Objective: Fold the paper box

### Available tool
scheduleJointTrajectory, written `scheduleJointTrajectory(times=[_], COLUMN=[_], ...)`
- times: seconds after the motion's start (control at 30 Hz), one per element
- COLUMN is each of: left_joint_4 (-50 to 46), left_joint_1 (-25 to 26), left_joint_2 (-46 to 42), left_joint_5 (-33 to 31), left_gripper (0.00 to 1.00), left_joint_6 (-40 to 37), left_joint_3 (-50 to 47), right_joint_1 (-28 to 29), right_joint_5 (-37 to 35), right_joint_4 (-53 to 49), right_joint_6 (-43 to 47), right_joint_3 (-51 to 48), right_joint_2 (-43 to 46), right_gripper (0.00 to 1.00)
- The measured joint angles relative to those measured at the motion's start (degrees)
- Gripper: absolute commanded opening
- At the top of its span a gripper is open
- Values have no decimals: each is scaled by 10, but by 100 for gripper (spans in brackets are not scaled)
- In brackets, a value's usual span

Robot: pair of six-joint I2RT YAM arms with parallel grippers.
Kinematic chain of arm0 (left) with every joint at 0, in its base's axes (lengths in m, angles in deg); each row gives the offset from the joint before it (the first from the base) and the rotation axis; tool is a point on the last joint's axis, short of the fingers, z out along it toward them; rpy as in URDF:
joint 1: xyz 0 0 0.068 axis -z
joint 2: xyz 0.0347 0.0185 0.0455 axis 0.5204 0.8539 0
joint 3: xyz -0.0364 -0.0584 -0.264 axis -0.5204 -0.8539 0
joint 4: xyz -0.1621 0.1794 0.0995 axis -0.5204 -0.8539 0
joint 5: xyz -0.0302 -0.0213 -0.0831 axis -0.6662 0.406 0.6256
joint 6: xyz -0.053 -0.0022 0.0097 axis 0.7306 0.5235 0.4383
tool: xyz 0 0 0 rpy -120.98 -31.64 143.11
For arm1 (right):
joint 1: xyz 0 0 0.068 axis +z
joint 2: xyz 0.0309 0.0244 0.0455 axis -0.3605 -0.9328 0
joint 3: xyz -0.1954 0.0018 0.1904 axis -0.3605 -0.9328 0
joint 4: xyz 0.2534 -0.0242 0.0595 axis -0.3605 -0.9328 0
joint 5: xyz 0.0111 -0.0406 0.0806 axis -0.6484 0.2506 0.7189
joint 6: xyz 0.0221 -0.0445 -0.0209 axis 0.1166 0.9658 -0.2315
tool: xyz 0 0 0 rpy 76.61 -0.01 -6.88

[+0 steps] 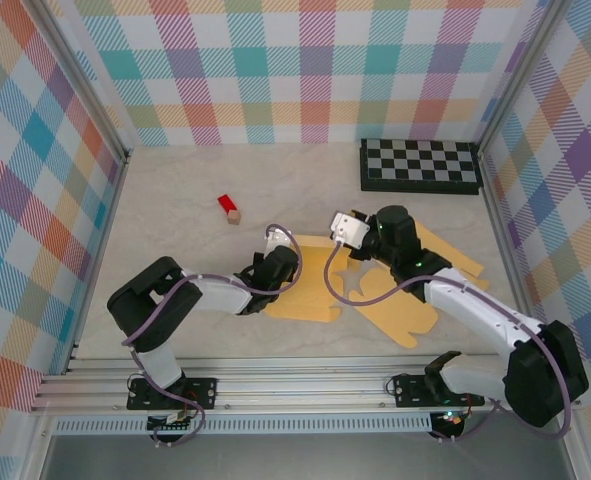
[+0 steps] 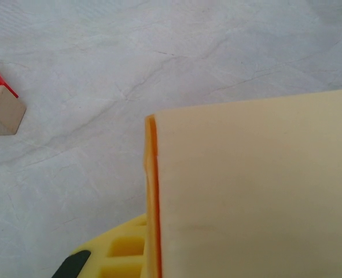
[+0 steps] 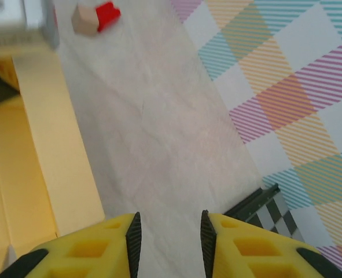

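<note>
- The pale, marble-patterned desk [image 1: 175, 220] takes up the floor of the cell, closed in on three sides by plaid walls [image 1: 275, 70] in pastel colours.
- The yellow-orange paper box [image 1: 405, 320], an unfolded cardboard blank with rounded flaps, lies mostly flat in the middle of the desk, between the two arms and nearer the right one.
- One cream-faced panel [image 2: 252, 191] of the paper box stands raised off the desk on the left side. Its orange edge runs straight up the left wrist view.
- A black-and-white checkerboard [image 1: 420, 166] lies flat at the far right of the desk, against the right wall and well apart from the paper box.
- The left tool [image 1: 278, 268] sits at the left edge of the paper box, clamped on the raised panel. One yellow finger [image 2: 121, 255] shows just beside the panel's edge, and the panel hides the other.
- The right tool [image 3: 169, 240] hovers at the far edge of the paper box with its two yellow fingers apart. Bare desk shows in the gap and nothing is held.
- A small plain wood block [image 1: 229, 208] and a separate red piece touching it rest on the desk to the far left of the paper box, apart from it.
</note>
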Motion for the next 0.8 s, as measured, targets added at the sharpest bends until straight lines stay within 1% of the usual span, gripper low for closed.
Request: scheduleJointTrajectory(times=[0.07, 0.2, 0.37, 0.47, 0.57, 0.8], left_joint_4=[14, 39, 62, 65, 65, 68], left_joint_1=[0, 0, 0, 0, 0, 0], left_joint_2=[0, 4, 15, 18, 20, 31], left_joint_5=[0, 1, 2, 2, -1, -5], left_gripper=[0, 0, 2, 4, 7, 21], left_joint_6=[-6, -17, -28, -32, -32, -34], left_joint_3=[-6, -16, -17, -17, -16, -10], right_joint_1=[-1, -2, -2, -1, -1, -1], right_joint_5=[23, 51, 69, 72, 71, 69], right_joint_4=[-24, -52, -63, -70, -70, -57], right_joint_6=[-43, -132, -213, -237, -253, -266], right_joint_3=[34, 106, 119, 117, 106, 104], right_joint_2=[-16, -92, -173, -204, -214, -225], right_gripper=[33, 33, 33, 33, 33, 33])
